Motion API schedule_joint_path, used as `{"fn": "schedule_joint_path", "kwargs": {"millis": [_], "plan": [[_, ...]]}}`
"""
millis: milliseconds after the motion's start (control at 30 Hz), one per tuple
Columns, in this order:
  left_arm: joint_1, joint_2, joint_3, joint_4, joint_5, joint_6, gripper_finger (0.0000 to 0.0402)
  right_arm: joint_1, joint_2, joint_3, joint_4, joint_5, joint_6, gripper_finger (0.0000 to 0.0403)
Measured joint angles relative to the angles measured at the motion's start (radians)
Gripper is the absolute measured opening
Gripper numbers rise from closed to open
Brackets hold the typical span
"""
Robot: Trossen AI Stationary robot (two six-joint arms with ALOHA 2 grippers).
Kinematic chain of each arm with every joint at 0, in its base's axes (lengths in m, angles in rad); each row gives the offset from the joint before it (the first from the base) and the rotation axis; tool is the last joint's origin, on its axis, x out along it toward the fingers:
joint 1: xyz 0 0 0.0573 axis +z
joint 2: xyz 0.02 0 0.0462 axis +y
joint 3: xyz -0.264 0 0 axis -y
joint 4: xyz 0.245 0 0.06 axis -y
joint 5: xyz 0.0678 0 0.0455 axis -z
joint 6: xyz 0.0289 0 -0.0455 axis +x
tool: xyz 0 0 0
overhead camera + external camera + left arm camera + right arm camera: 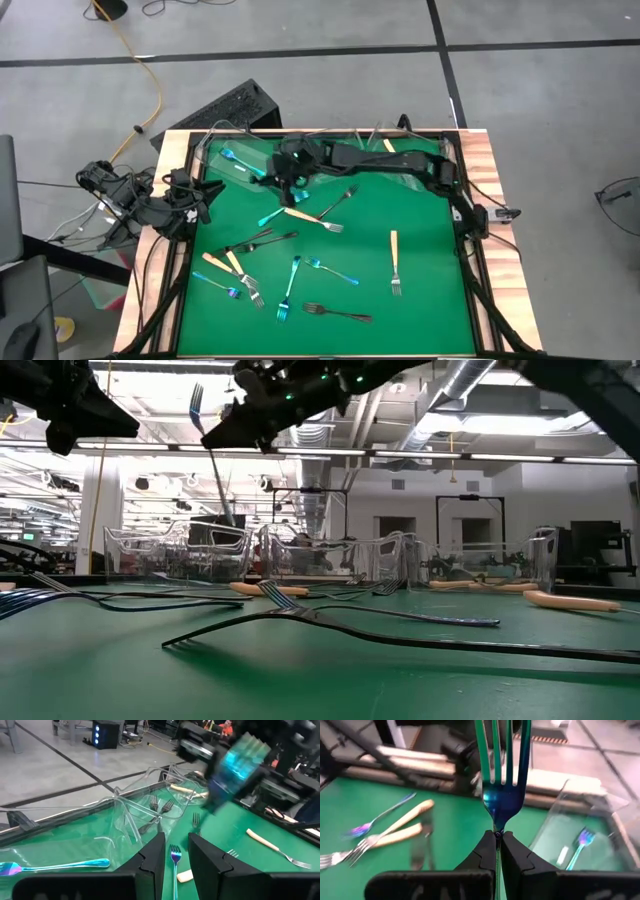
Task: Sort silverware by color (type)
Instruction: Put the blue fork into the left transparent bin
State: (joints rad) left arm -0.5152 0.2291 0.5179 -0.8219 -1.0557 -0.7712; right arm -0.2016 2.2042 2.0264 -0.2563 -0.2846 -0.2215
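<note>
The right gripper [496, 851] was closed on the neck of an iridescent blue-teal fork [501, 780], tines pointing away from the wrist, as the right wrist view showed. In the high view the right arm reached across the far part of the green worktop [430, 300] toward its far left corner, with the right gripper [283, 180] raised beside the clear plastic tubs [235, 150] that lined the far edge. In the low view the held fork [205, 435] hung clear of the mat, tilted, tines uppermost.

One tub at the far left corner held a blue-teal fork [236, 162]; the left wrist view showed dark forks [159, 810] in a neighbouring tub.

The left gripper [175, 857] waited at the left edge of the worktop, its jaws parted and holding nothing; the left arm [165, 205] lay over that edge.

Unsorted silverware remained loose on the worktop:
- a cream-handled fork [395, 262] toward the right side;
- a second cream-handled fork [312, 220] near the centre;
- two cream-handled forks [235, 272] toward the near left;
- a dark fork [337, 314] near the near edge;
- dark forks [262, 240] left of centre;
- blue-teal forks [290, 288] near the middle of the near half;
- a small blue-teal fork [218, 286] near the left edge.
</note>
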Motion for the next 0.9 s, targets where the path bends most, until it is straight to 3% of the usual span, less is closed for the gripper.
{"fn": "schedule_joint_path", "kwargs": {"millis": [367, 533, 900], "plan": [[0.0, 0.0, 0.0, 0.0, -0.001, 0.0, 0.0069, -0.075, 0.213, 0.322, 0.011, -0.005, -0.016, 0.0029], [0.0, 0.0, 0.0, 0.0, -0.004, 0.0, 0.0069, -0.104, 0.242, 0.319, 0.097, 0.0, 0.028, 0.0029], [0.0, 0.0, 0.0, 0.0, -0.033, -0.001, 0.0069, -0.141, 0.291, 0.321, 0.117, 0.167, 0.089, 0.0029]]}}
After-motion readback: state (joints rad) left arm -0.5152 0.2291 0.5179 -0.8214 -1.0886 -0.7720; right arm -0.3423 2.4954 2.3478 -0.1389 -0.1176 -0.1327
